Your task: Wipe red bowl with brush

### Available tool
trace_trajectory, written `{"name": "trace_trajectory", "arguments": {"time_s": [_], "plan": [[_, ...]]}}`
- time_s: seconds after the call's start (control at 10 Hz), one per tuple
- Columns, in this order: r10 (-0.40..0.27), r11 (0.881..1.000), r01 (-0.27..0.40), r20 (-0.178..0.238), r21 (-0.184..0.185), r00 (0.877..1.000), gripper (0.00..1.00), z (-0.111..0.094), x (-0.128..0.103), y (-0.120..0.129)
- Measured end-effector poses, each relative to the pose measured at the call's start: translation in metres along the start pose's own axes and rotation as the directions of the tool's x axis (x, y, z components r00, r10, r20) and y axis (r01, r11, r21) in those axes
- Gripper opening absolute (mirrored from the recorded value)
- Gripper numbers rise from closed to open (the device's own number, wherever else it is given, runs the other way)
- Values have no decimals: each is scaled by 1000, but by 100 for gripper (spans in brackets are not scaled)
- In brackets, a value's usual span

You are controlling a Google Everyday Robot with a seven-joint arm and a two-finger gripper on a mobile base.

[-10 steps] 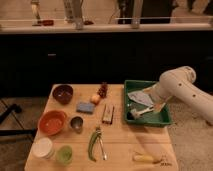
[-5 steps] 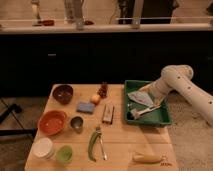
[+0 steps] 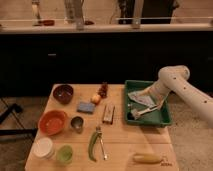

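Observation:
The red bowl (image 3: 52, 121) sits at the left of the wooden table, wide, orange-red and empty. The brush (image 3: 140, 112) lies in the green tray (image 3: 165, 118) at the right, its pale handle pointing right and its bristle head at the tray's left side. My gripper (image 3: 142, 99) hangs at the end of the white arm, which reaches in from the right. It is low over the tray, just above the brush handle and next to a pale cloth (image 3: 138, 97). It is far to the right of the red bowl.
On the table are a dark maroon bowl (image 3: 63, 93), a metal cup (image 3: 77, 123), a blue sponge (image 3: 86, 107), a wooden block (image 3: 108, 113), a green-handled utensil (image 3: 94, 144), a white tub (image 3: 43, 148), a green cup (image 3: 64, 154) and a yellow corn cob.
The arm has swung left and lowered the gripper into the green tray, closer to the brush. The brush and bowl have not moved.

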Motion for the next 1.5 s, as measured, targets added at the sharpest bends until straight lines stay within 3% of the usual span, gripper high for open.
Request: {"name": "trace_trajectory", "arguments": {"time_s": [0.4, 0.6, 1.0, 1.2, 1.5], "plan": [[-1, 1000, 1, 3, 7, 1000, 80, 0, -1, -2], [-45, 998, 44, 21, 41, 999, 80, 9, -6, 4], [-120, 991, 115, 71, 73, 990, 80, 29, -13, 13], [-139, 988, 132, 91, 74, 986, 80, 39, -12, 20], [-147, 989, 143, 124, 38, 981, 80, 63, -7, 26]]}}
